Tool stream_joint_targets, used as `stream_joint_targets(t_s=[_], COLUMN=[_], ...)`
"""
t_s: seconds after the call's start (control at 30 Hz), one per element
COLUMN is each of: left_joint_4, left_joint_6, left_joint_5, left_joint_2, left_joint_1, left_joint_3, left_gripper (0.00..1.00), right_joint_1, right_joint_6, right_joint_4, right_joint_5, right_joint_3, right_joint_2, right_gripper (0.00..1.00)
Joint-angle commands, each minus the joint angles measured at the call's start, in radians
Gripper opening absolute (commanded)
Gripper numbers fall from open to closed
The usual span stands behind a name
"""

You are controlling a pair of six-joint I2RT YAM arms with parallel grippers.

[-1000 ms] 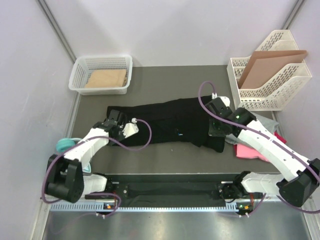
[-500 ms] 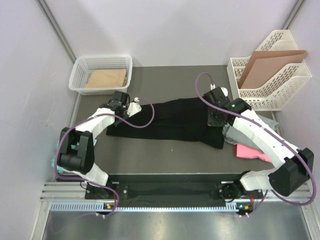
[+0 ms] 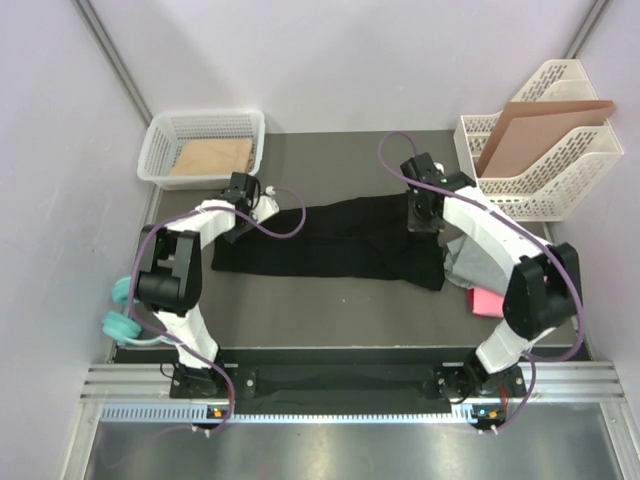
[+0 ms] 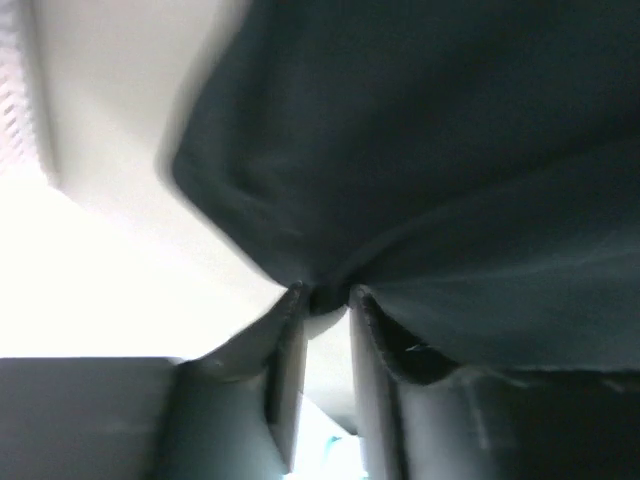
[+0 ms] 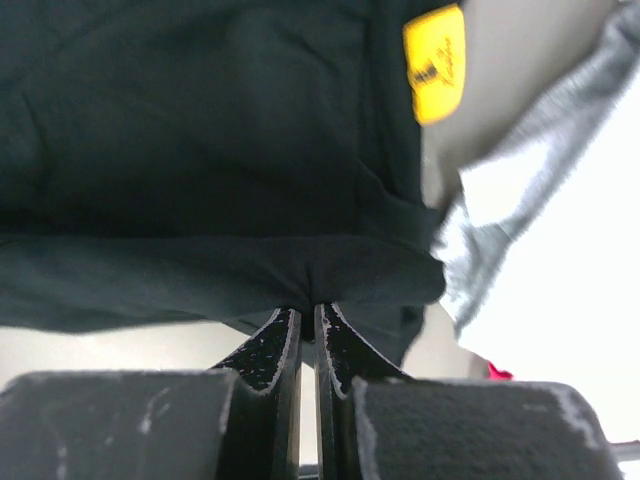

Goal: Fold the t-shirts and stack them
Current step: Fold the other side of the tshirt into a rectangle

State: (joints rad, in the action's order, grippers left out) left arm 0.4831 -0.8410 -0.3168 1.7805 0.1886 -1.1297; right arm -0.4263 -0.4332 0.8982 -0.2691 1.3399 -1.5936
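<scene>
The black t-shirt (image 3: 335, 243) lies folded in a long band across the dark mat. My left gripper (image 3: 240, 208) is opening at its left far corner; the left wrist view shows the cloth (image 4: 420, 150) at the fingertips (image 4: 325, 298). My right gripper (image 3: 424, 212) is shut on its right far edge; the right wrist view shows the cloth (image 5: 200, 180), with a yellow label (image 5: 435, 62), pinched at the fingertips (image 5: 308, 308). The grey t-shirt (image 3: 480, 260) lies crumpled at the right, also in the right wrist view (image 5: 520, 190). The pink t-shirt (image 3: 486, 301) peeks out beneath it.
A white basket (image 3: 160, 150) holding a tan pad stands at the back left. A white file rack (image 3: 540, 185) with a brown cardboard sheet (image 3: 535, 125) stands at the back right. Teal headphones (image 3: 122, 308) lie off the mat's left edge.
Both grippers have moved away from me towards the back of the mat, carrying the black shirt's edge over itself. The shirt now lies as a narrower band.
</scene>
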Motion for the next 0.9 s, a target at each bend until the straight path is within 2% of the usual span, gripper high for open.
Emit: stream_joint_targets(t_s=[0.0,0.03,0.13,0.17,0.2,0.27,0.43,0.57,0.63,0.7,0.87], left_joint_4=[-0.044,-0.034,-0.021,-0.023,-0.017,0.026,0.106,0.109,0.098,0.080,-0.020], left_joint_6=[0.025,0.032,0.051,0.052,0.062,0.083,0.141,0.145,0.145,0.149,0.178], left_joint_5=[-0.106,-0.117,-0.123,-0.125,-0.125,-0.093,0.014,0.088,0.102,0.105,0.053], left_joint_2=[0.049,0.060,0.039,0.027,0.011,-0.042,-0.267,-0.391,-0.414,-0.406,-0.284], left_joint_1=[-0.029,-0.035,-0.040,-0.041,-0.041,-0.034,0.037,0.061,0.063,0.063,0.060], left_joint_3=[-0.136,-0.174,-0.202,-0.199,-0.194,-0.182,-0.070,0.085,0.155,0.198,0.163], left_gripper=[0.48,0.73,0.82,0.92,0.94,0.95,0.97,0.98,0.98,0.98,0.98], right_joint_1=[0.018,0.023,0.034,0.035,0.043,0.052,0.101,0.132,0.123,0.092,0.032], right_joint_6=[0.011,0.007,0.011,0.016,0.019,0.024,0.024,0.021,0.030,0.036,0.008], right_joint_4=[-0.039,-0.041,-0.030,-0.025,-0.022,-0.018,0.024,0.114,0.157,0.134,-0.017], right_joint_5=[0.014,0.014,0.016,0.013,0.002,-0.007,-0.045,-0.059,-0.055,-0.041,0.086], right_joint_3=[0.117,0.145,0.194,0.208,0.220,0.260,0.437,0.628,0.665,0.607,0.238], right_joint_2=[-0.074,-0.089,-0.155,-0.189,-0.206,-0.256,-0.388,-0.532,-0.534,-0.450,-0.160], right_gripper=[0.00,0.00,0.02,0.08,0.14,0.16,0.43,0.44,0.45,0.48,0.50])
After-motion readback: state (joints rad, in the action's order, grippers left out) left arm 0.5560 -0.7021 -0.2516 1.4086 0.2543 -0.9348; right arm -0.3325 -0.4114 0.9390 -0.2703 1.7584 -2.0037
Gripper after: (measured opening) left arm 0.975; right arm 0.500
